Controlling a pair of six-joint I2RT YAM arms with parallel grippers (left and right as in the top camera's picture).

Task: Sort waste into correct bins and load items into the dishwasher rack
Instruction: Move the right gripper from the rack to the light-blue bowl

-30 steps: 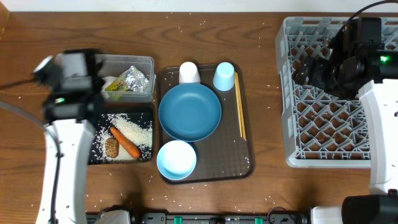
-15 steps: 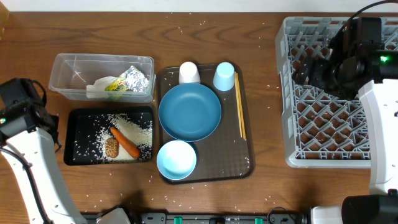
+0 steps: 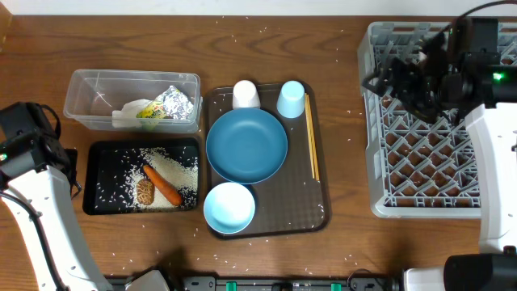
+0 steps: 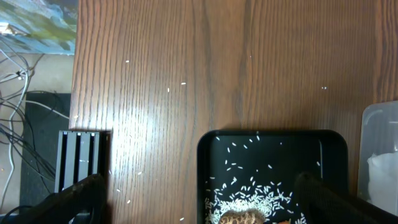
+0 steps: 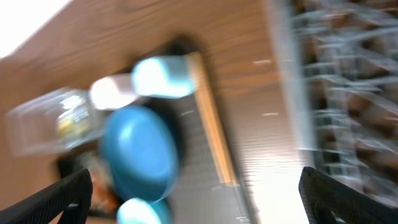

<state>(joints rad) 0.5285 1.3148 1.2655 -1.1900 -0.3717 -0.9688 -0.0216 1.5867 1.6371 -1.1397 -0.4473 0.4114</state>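
Note:
The clear bin [image 3: 89, 99] holds crumpled foil [image 3: 178, 103], a green-yellow wrapper [image 3: 150, 114] and a white napkin [image 3: 123, 118]. In front of it, the black tray [image 3: 105, 164] carries rice [image 3: 174, 167], a carrot [image 3: 163, 186] and a brown lump [image 3: 145, 191]. On the brown serving tray [image 3: 303, 214] are the blue plate [image 3: 246, 145], light blue bowl [image 3: 229, 207], white cup [image 3: 245, 94], light blue cup [image 3: 291, 99] and chopsticks [image 3: 311, 137]. My left gripper [image 4: 199, 205] is open, held high over the table left of the black tray. My right gripper [image 3: 390, 81] hangs open and empty over the grey rack's [image 3: 373, 174] left part.
Loose rice grains are scattered across the wooden table [image 3: 339, 73]. The table's left edge, cables and a black slotted block [image 4: 81, 155] show in the left wrist view. The right wrist view is blurred, showing the plate [image 5: 140, 155], cups and rack [image 5: 342, 93].
The left arm swung off the two bins to the table's left side, then stayed. The right gripper turned and moved left over the rack's left part. Both stayed open.

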